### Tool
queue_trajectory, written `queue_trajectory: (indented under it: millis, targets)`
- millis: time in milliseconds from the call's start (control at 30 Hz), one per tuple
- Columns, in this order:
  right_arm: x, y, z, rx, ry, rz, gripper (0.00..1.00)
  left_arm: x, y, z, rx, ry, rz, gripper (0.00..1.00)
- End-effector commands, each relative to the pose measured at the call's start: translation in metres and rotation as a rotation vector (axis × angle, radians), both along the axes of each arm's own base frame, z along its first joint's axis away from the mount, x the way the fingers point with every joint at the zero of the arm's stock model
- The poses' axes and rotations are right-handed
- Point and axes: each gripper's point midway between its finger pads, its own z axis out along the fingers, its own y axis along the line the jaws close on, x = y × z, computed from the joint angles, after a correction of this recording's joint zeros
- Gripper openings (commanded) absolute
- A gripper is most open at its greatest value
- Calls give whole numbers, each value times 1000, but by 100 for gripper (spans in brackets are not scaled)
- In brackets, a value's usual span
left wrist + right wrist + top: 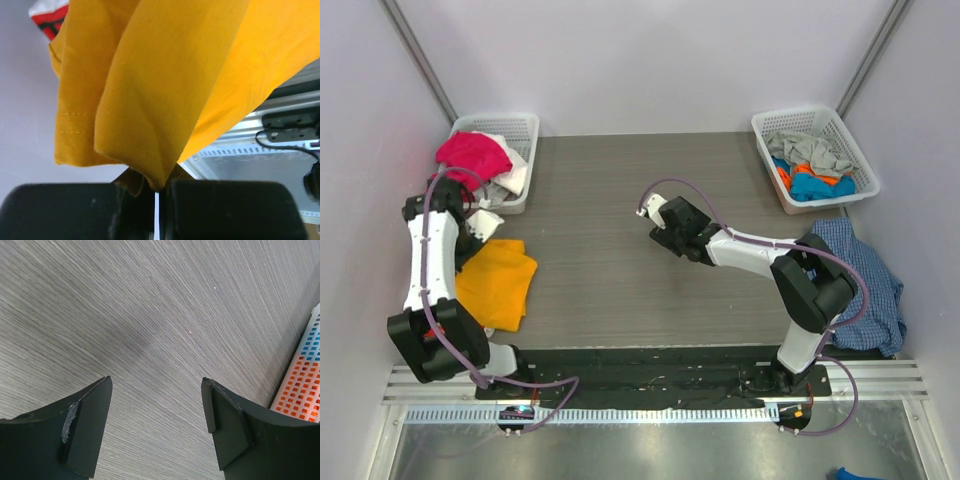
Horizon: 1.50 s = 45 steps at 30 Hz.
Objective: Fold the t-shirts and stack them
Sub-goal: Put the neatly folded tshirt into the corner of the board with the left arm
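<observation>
The bright orange-yellow t-shirt [498, 282] is held up at the table's left edge. My left gripper [478, 243] is shut on a fold of it. In the left wrist view the orange-yellow cloth [165, 85] hangs out of the closed gripper [156, 192]. A red t-shirt [472, 155] lies heaped in the left basket [525, 125], and a bit of red and white cloth [47, 17] shows in the left wrist view. My right gripper [660, 235] is open and empty over the bare middle of the table, as the right wrist view [156, 382] also shows.
White cloths [510, 180] lie in the left basket. A white basket [855, 150] at the back right holds grey, blue and orange clothes; its wall also shows in the right wrist view [302, 390]. A blue checked shirt [870, 290] hangs off the right edge. A metal rail [650, 395] runs along the front.
</observation>
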Motion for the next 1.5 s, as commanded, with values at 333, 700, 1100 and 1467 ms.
queue_trajectory:
  millis: [333,700,1100,1467]
  targets:
    - [6,9,18,58,-48,13,79,-53,83,-1,86,72,57,0]
    - [5,8,20,49,-45,10,79,-32,133,-27,126,74,134,0]
    - [5,9,23,50,-35,13,79,-1,163,-30,201,-29,260,32]
    - [0,8,22,39,-25,8,79,11,131,-20,80,-216,261,59]
